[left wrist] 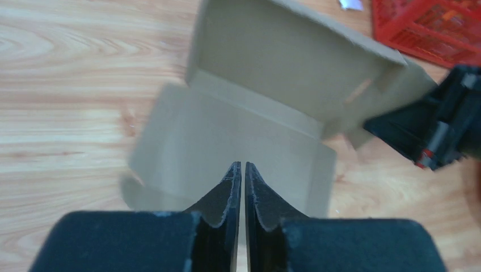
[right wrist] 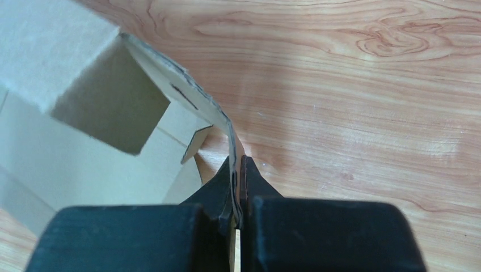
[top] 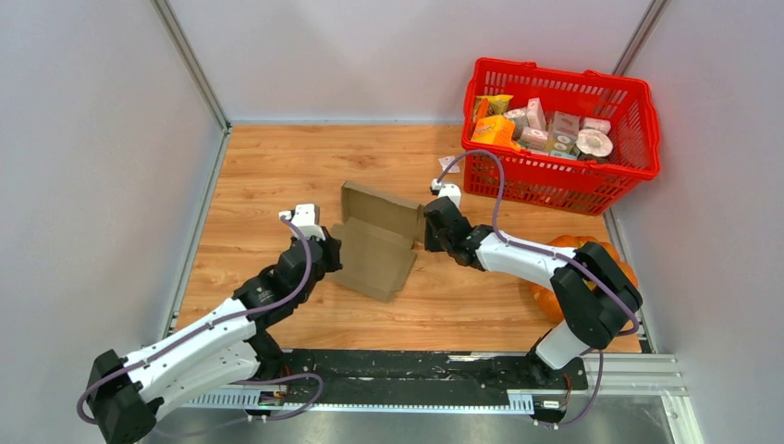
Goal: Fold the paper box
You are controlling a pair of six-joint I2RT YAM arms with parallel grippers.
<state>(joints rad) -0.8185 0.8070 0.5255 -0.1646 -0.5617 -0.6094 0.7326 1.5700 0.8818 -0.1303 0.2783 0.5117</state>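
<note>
- The paper box (top: 374,242) sits half-formed in the middle of the table (top: 277,176), between the two arms. Its base panel lies flat on the wood and a large panel stands up at the far side.
- The right hand (right wrist: 238,164) is pinching a thin side flap (right wrist: 181,90) at its very edge. So small a bite could slip out if the arm pulls or swings the flap. A hard tug might also crease or tear the cardboard along the slot cut near the grip.
- The left hand (left wrist: 243,167) has its fingers pressed together over the near side of the base panel. No cardboard is caught between them. Since it grips nothing, very little steadies the box on that side.
- The chief risk, as I judge it, is the whole box sliding or turning on the smooth wood when the right hand folds its flap — the sheet is light and barely anchored.
- The raised panel looks free to flop back or spring open if the flap is let go before a tab is seated.
- The right arm works close to the red basket (top: 555,185) and the pumpkin (top: 544,296) — a wide swing of the elbow could knock either.
</note>
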